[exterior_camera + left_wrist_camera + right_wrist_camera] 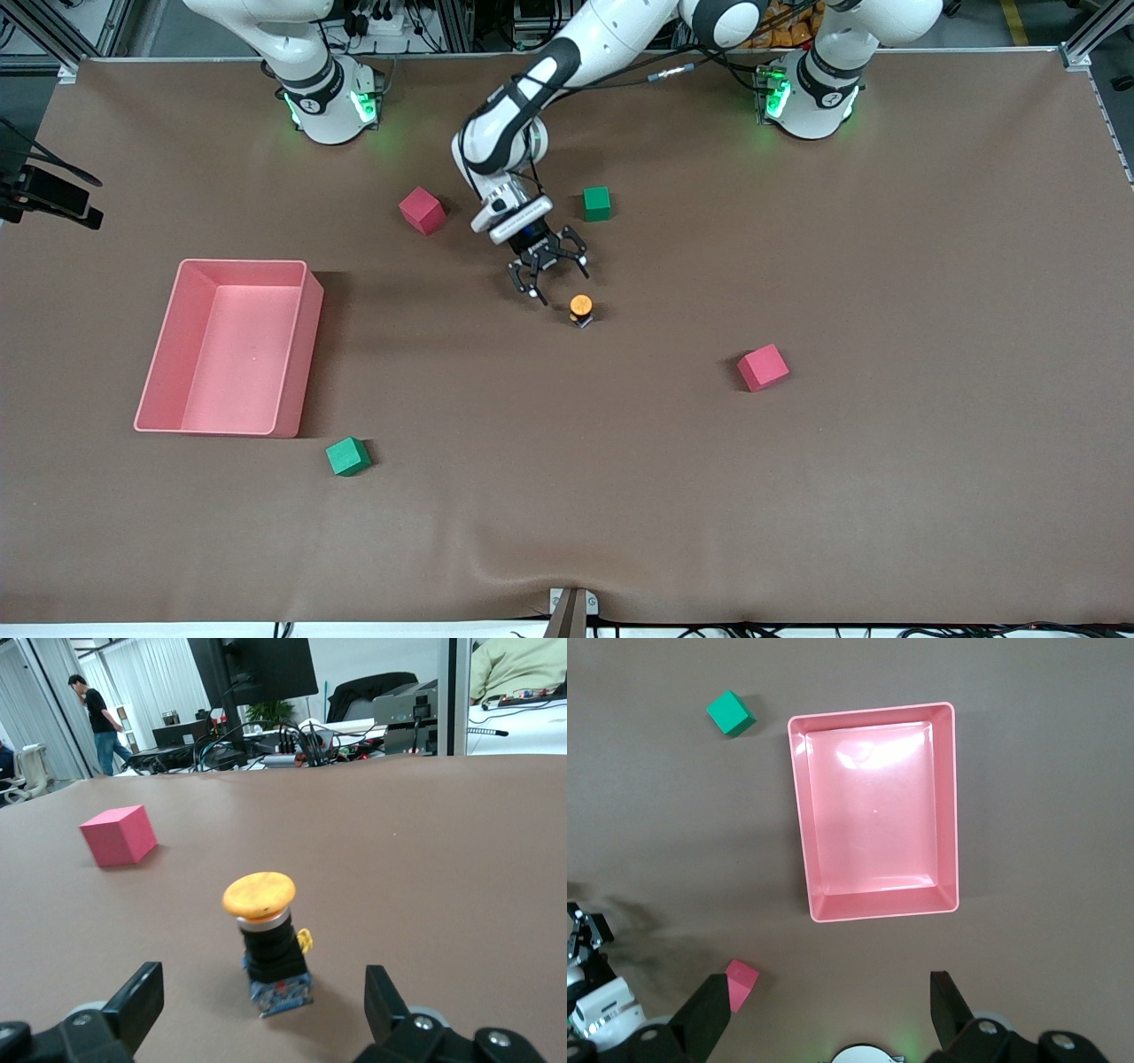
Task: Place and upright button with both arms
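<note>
Standing upright, button (581, 309) faces left gripper (550, 268) (fingers spread, apart).

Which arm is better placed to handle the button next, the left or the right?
Left, probably. The left gripper hangs open just beside the upright button, which shows between its fingers in the left wrist view. The right gripper waits high over the pink tray.

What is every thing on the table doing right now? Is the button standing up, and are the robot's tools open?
Button: standing upright on the table, orange cap up, nothing holding it.
Left tool: open, low beside the button, not touching it.
Right tool: open, high over the table near its own base, waiting.
Pink tray: open-topped, empty.
Pink cubes: resting on the table.
Green cubes: resting on the table.
</note>
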